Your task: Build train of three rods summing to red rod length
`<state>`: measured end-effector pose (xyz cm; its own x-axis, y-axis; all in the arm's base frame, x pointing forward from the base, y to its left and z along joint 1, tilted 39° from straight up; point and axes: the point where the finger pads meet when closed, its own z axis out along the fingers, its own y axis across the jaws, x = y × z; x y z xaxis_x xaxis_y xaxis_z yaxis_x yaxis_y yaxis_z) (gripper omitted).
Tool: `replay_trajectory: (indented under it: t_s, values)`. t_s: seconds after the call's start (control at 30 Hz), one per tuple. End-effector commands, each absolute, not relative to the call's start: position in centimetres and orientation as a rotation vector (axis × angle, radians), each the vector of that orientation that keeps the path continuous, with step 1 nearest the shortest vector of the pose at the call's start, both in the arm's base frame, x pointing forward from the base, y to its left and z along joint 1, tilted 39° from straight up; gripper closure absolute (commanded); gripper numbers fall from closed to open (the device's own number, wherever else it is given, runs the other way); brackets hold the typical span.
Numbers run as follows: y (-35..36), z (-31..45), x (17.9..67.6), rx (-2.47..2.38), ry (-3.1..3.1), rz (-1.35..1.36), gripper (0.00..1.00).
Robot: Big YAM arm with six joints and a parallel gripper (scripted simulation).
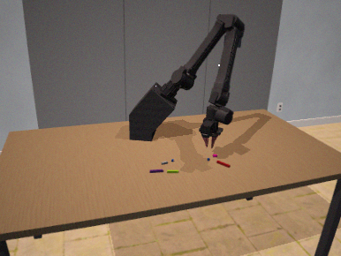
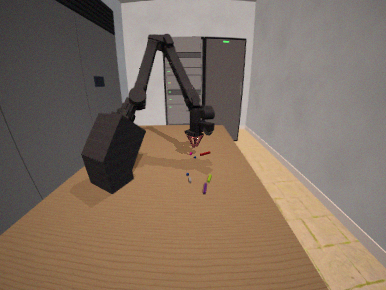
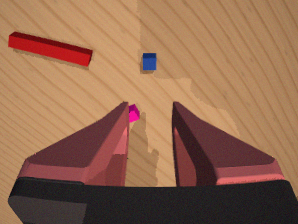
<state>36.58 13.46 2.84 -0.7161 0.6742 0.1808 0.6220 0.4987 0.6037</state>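
The red rod (image 1: 223, 163) lies flat on the table, at the upper left of the wrist view (image 3: 49, 48). A short magenta rod (image 1: 215, 155) and a blue cube-like rod (image 1: 208, 159) lie just beside it. My gripper (image 1: 210, 144) hangs a little above the table over these two, its fingers narrowed but with a clear gap and nothing between them. In the wrist view the gripper (image 3: 149, 104) partly hides the magenta rod (image 3: 135, 113) behind the left fingertip, and the blue rod (image 3: 149, 62) lies beyond the tips.
Further left lie a second blue rod (image 1: 172, 160), a grey rod (image 1: 164, 162), a purple rod (image 1: 156, 170) and a lime rod (image 1: 172, 171). The arm's dark base block (image 1: 150, 112) stands at the back of the table.
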Motion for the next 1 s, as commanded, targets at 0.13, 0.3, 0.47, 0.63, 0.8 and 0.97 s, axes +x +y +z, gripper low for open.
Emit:
replay_trajectory:
  t_s: [0.13,0.3,0.47,0.63,0.8,0.97]
  values:
    - [13.47,3.98,37.38,1.094,2.625,1.026,0.76]
    - [13.47,3.98,37.38,1.094,2.625,1.026,0.76]
    - [13.47,3.98,37.38,1.094,2.625,1.026,0.76]
    - [13.47,3.98,37.38,1.094,2.625,1.026,0.76]
    - [13.49,3.95,37.39,1.094,2.626,1.026,0.76]
    - [13.63,3.74,37.43,1.091,2.629,1.026,0.76]
